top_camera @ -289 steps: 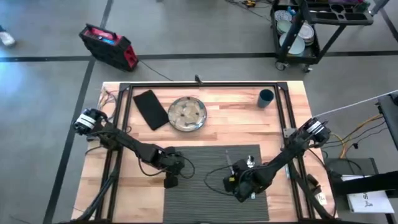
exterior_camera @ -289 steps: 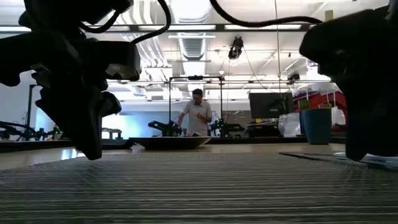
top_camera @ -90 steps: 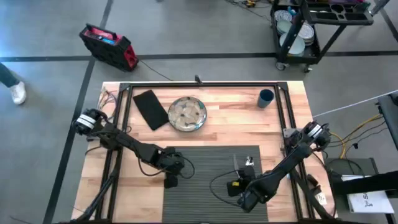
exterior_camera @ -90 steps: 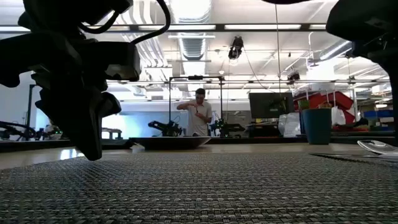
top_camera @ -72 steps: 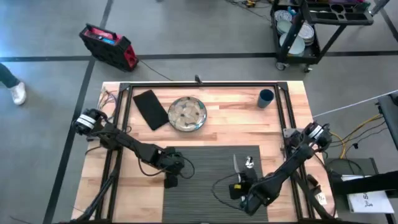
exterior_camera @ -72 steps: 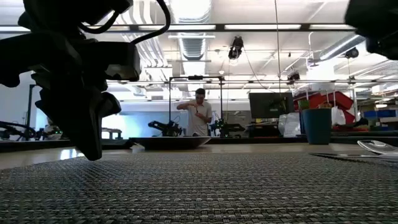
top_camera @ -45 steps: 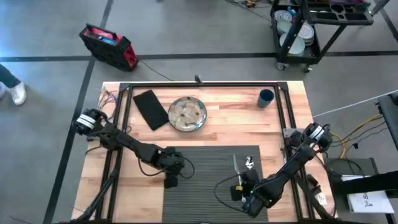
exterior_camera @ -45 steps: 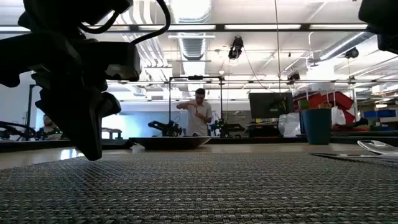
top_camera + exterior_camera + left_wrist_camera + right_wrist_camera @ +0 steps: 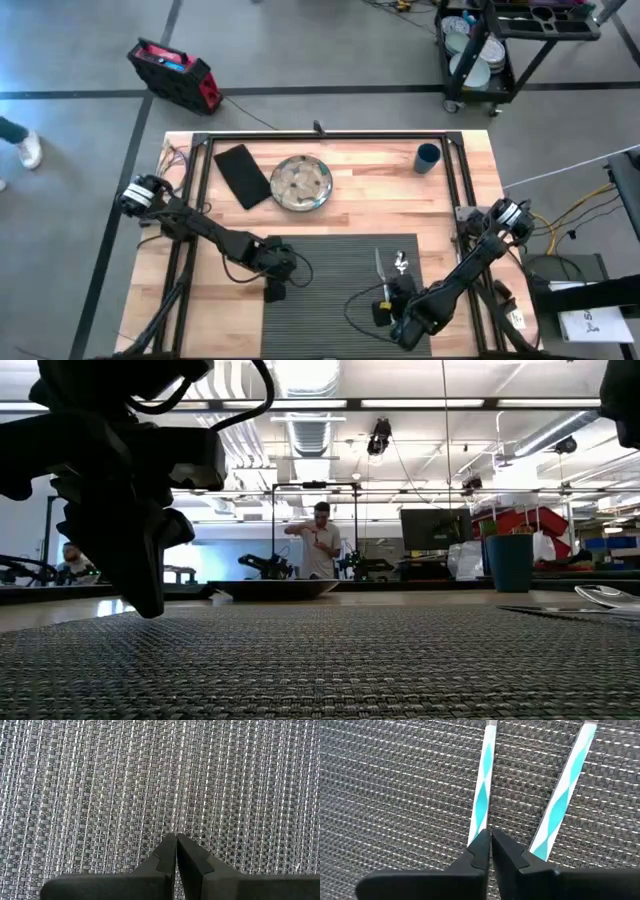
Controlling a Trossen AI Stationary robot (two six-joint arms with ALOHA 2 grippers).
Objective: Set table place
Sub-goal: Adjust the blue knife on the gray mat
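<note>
The dark grey ribbed placemat (image 9: 340, 285) lies flat on the wooden table (image 9: 455, 200), near its front edge. Two pieces of cutlery with teal-and-white handles (image 9: 481, 795) (image 9: 566, 780) lie side by side on the mat's right part (image 9: 388, 265). My right gripper (image 9: 385, 310) is shut just behind the handle ends, on their near side, and holds nothing (image 9: 491, 834). My left gripper (image 9: 272, 293) is shut, pointing down at the mat's left edge (image 9: 176, 836). My left gripper points its shut fingertips (image 9: 170, 842) straight down at the placemat's weave (image 9: 175, 820) near the mat's left edge. I cannot tell whether the tips touch the mat or stand just above it.
A round plate (image 9: 301, 183), a black napkin (image 9: 242, 175) and a blue cup (image 9: 427, 157) stand along the table's far side. The black tube frame (image 9: 330, 137) runs around the top. A person (image 9: 320, 540) stands in the room beyond.
My right gripper has drawn back toward the table's near edge and risen, leaving the low view at the top right. The two pieces of cutlery stay lying on the mat.
</note>
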